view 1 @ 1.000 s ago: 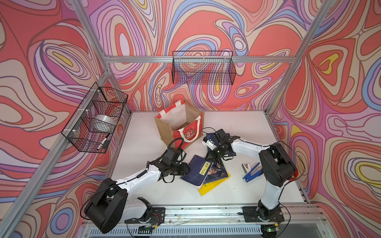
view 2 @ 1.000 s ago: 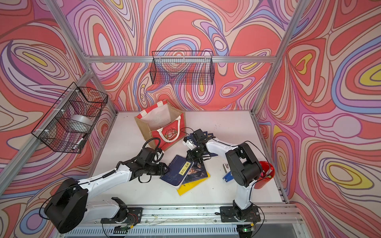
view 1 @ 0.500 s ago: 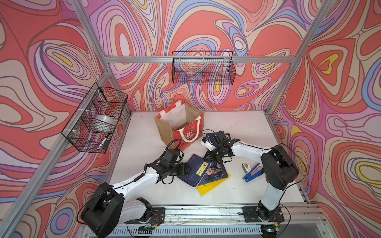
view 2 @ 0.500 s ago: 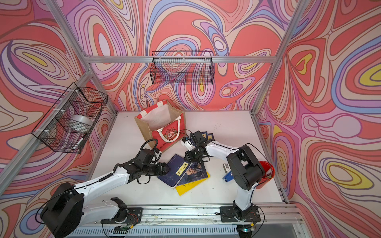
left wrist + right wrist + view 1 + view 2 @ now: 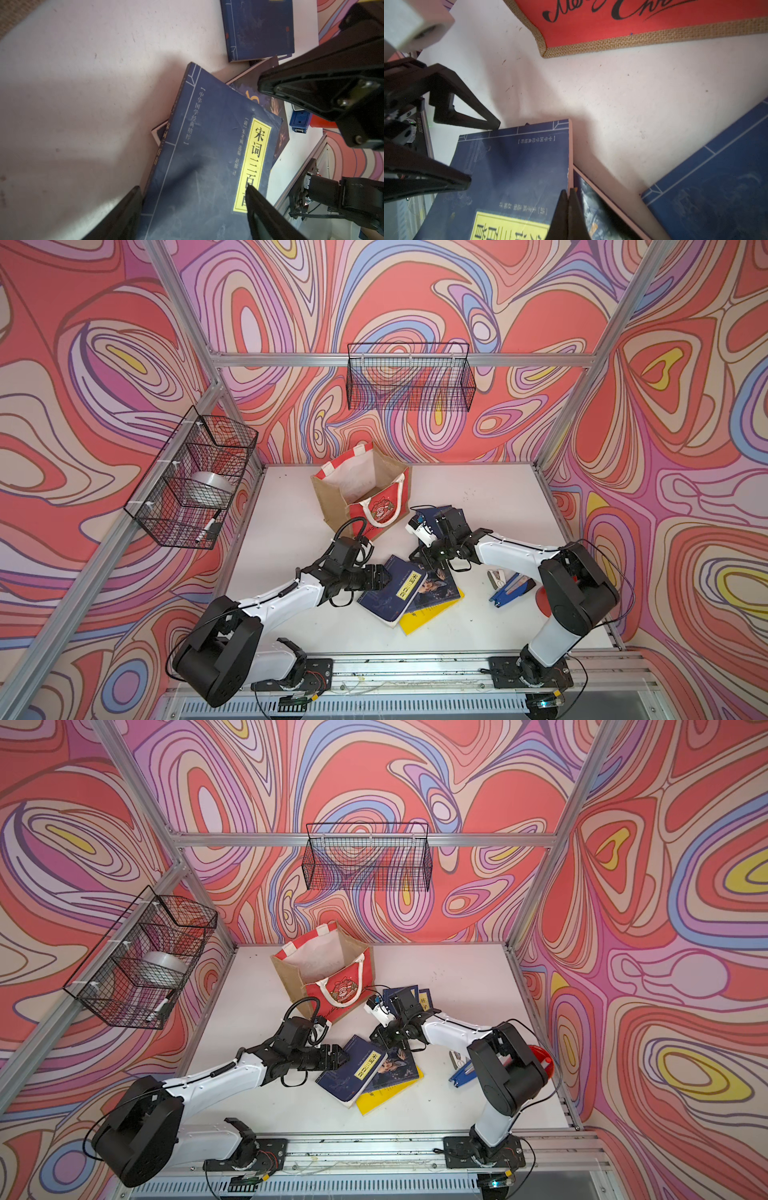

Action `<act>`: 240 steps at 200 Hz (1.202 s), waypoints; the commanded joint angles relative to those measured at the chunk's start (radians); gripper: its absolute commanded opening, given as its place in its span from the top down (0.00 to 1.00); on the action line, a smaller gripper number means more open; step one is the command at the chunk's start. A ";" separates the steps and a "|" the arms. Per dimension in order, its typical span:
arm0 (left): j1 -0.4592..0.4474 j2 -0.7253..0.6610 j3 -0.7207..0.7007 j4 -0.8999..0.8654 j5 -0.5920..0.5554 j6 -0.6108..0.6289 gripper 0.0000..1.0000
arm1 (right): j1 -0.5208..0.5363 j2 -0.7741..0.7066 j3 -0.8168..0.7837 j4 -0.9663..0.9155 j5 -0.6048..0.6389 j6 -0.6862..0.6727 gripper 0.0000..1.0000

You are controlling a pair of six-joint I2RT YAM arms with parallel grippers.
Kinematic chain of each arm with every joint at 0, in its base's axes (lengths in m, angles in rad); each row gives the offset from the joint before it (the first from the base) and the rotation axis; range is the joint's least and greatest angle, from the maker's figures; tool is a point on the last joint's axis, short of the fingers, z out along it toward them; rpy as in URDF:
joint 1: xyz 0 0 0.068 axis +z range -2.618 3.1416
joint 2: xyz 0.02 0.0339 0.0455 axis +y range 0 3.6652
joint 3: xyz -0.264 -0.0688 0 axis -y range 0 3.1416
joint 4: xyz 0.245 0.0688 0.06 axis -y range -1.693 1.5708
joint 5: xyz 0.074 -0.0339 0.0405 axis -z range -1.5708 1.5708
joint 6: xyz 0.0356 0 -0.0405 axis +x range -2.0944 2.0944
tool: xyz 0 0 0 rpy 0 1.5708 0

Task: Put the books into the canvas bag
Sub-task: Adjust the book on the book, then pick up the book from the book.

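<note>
1. The step in hand is judged to be the pick-up of the top dark navy paperback with the yellow title label (image 5: 392,593), which lies on a small pile in the middle of the white tabletop (image 5: 291,506), over a portrait-cover paperback (image 5: 438,591) and a bright yellow paperback (image 5: 419,616).
2. The left gripper (image 5: 193,207) is spread wide, one finger at the book's spine edge and the other over its cover near the label; nothing is grasped yet.
3. The right gripper (image 5: 568,197) is clenched, its tips pressed at the top book's far edge beside the portrait cover; whether that edge is pinched or only pressed cannot be told.
4. For a sound grasp, the lower left finger should be slid under the spine edge while the far edge is steadied, so that only the top book is taken and the pile is not dragged.
5. The jaws should be closed well onto the cover, not at a corner, since a thin paperback is likely to droop or slip.
6. The boxy tan jute tote with red panels and white rope handles (image 5: 365,493) stands open and apparently empty behind the pile; the book is best entered edge first.
7. Two more navy paperbacks (image 5: 409,998) lie beside the tote, partly hidden by the right arm.
8. Against the earliest frame, the left jaws have been widened at the book, while the right jaws have remained clenched.
</note>
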 commanded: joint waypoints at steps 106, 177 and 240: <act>0.003 -0.060 -0.107 0.017 -0.005 -0.031 0.22 | 0.018 -0.304 -0.236 -0.153 0.045 0.425 0.44; 0.004 -0.059 -0.127 0.046 0.043 -0.036 0.22 | 0.043 -0.242 -0.291 0.033 -0.016 0.504 0.29; 0.005 -0.062 -0.149 0.074 0.046 -0.045 0.29 | 0.053 -0.036 -0.190 0.111 -0.055 0.411 0.33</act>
